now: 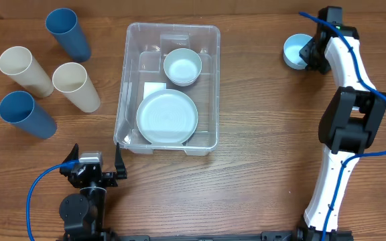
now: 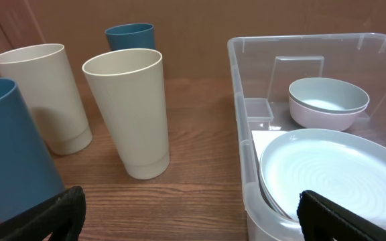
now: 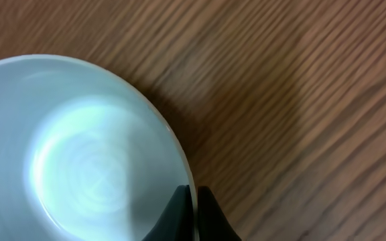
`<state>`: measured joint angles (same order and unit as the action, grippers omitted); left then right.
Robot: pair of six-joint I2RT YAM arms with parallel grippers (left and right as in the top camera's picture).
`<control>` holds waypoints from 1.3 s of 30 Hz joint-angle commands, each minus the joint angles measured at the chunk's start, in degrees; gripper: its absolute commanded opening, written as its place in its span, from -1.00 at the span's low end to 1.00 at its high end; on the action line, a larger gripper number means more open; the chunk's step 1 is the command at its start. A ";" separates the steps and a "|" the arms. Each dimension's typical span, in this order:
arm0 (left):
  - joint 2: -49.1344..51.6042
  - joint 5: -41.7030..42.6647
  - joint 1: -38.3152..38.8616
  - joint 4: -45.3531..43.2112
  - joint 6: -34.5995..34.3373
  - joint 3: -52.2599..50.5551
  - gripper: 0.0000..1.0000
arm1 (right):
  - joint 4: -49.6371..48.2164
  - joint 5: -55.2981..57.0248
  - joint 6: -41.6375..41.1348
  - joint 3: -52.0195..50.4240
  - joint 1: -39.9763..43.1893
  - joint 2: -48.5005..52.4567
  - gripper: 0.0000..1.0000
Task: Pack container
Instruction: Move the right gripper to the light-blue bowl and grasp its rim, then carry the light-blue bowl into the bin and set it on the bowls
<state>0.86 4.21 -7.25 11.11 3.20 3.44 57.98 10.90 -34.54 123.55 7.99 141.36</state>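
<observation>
The clear plastic container (image 1: 122, 100) sits at the table's middle, holding a white plate (image 1: 167, 118) and a pale bowl (image 1: 182, 65). In the left wrist view the container (image 2: 246, 134) stands to the right with the plate (image 2: 334, 174) and bowl (image 2: 327, 100) inside. A light blue bowl (image 1: 292, 51) rests on the table at the far right. My right gripper (image 1: 308, 53) is shut on its rim; close up, the two fingers (image 3: 194, 194) pinch the bowl's (image 3: 79, 154) edge. My left gripper (image 1: 96, 161) stands open near the front left, by the container's corner, nothing between its fingers (image 2: 193, 224).
Four tall cups stand at the left: a blue cup (image 1: 68, 33), a cream cup (image 1: 25, 70), another cream cup (image 1: 76, 86) and a second blue cup (image 1: 27, 115). The right arm's white links (image 1: 340, 134) stretch along the table's right side.
</observation>
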 commanded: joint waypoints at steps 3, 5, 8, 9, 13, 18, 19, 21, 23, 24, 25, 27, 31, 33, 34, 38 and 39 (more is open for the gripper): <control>-0.59 -0.15 -0.33 0.02 0.68 -0.17 1.00 | 5.01 -11.56 0.46 0.31 -2.40 -2.84 -0.92; -0.59 -0.15 -0.33 0.02 0.68 -0.17 1.00 | 5.09 -15.23 0.42 0.33 -2.40 -4.85 -0.92; -0.59 -0.15 -0.33 0.02 0.68 -0.17 1.00 | 6.16 -16.57 0.46 0.33 -2.40 -9.07 -0.92; -0.59 -0.15 -0.33 0.02 0.68 -0.17 1.00 | 6.73 -16.57 0.50 0.33 -2.40 -10.43 -0.92; -0.59 -0.15 -0.33 0.02 0.68 -0.17 1.00 | 8.15 -17.14 4.09 0.33 -2.40 -17.33 -0.92; -0.59 -0.15 -0.33 0.02 0.68 -0.17 1.00 | 8.55 -30.34 9.57 0.33 -2.71 -26.91 -0.92; -0.59 -0.15 -0.33 0.02 0.68 -0.17 1.00 | 8.87 -31.91 10.34 0.33 -3.23 -28.17 -0.92; -0.59 -0.15 -0.33 0.02 0.68 -0.17 1.00 | 9.49 -34.60 12.50 0.33 -5.86 -29.99 -0.92; -0.59 -0.15 -0.33 0.02 0.68 -0.17 1.00 | 9.88 -34.75 13.81 0.33 -9.90 -30.25 -0.92; -0.59 -0.15 -0.33 0.02 0.68 -0.17 1.00 | 9.88 -34.75 15.23 0.31 -12.24 -30.21 -0.92; -0.59 -0.15 -0.33 0.02 0.68 -0.17 1.00 | 9.88 -34.10 16.00 0.28 -14.84 -30.14 -0.92; -0.59 -0.15 -0.33 0.02 0.68 -0.17 1.00 | 9.33 -31.56 16.65 0.28 -21.49 -30.14 -0.92; -0.59 -0.15 -0.33 0.02 0.68 -0.17 1.00 | 7.37 -20.94 16.68 0.26 -31.78 -28.94 -0.92; -0.59 -0.15 -0.33 0.02 0.68 -0.17 1.00 | 5.53 -20.74 17.03 0.26 -34.73 -27.02 -0.92; -0.59 -0.15 -0.33 0.02 0.68 -0.17 1.00 | 4.37 -20.50 16.98 0.26 -35.87 -25.62 -0.92; -0.59 -0.15 -0.33 0.02 0.68 -0.17 1.00 | 1.03 -18.73 16.50 0.26 -36.85 -19.82 -0.92; -0.59 -0.15 -0.33 0.02 0.68 -0.17 1.00 | 0.11 -17.68 16.55 0.26 -36.85 -18.03 -0.92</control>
<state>0.86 4.21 -7.25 11.11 3.20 3.44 59.66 -9.98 -18.00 123.44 -28.99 119.26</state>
